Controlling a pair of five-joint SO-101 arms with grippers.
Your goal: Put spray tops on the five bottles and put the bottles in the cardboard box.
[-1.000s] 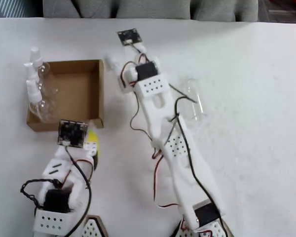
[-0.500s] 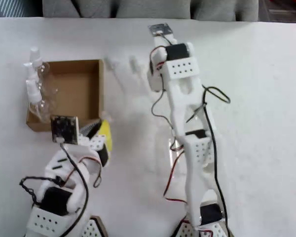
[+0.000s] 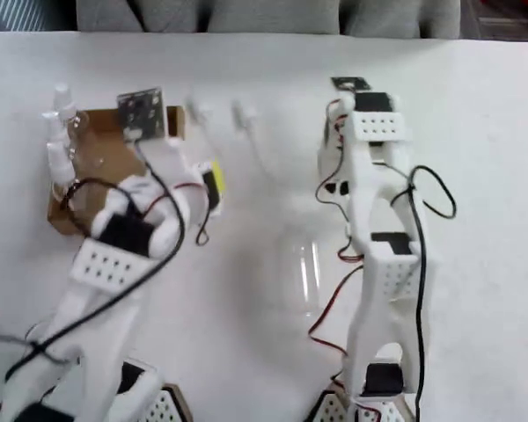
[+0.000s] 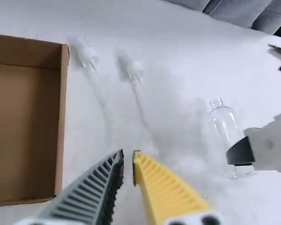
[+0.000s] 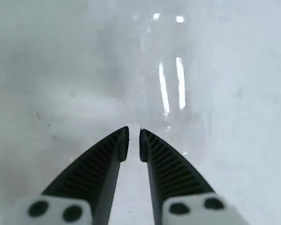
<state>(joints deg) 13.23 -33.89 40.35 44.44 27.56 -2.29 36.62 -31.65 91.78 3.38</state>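
On the white table, the left arm stretches up from the near edge and lies across the near right part of the open cardboard box. The left gripper hangs above bare tabletop just beside the box's right wall. Its grey and yellow jaws are drawn almost together, with only a thin slit between them and nothing held.

Two loose spray tops lie on the table past the box's far right corner, near each other but apart: one just beside the corner, the other farther right. The left wrist view shows a thin tube trailing from each.

An uncapped clear bottle lies on its side between the two arms, just beside the right arm, well apart from the box. The open neck of a second one, under the right arm, shows in the left wrist view.

The right arm runs straight up the table from its base. The right gripper points at this second bottle's glassy side from close by — its two dark jaws are nearly closed on a narrow gap and grip nothing.

Against the box's left wall stands a cluster of clear capped bottles, with white spray heads poking above the cardboard — their exact number cannot be told from the high view.
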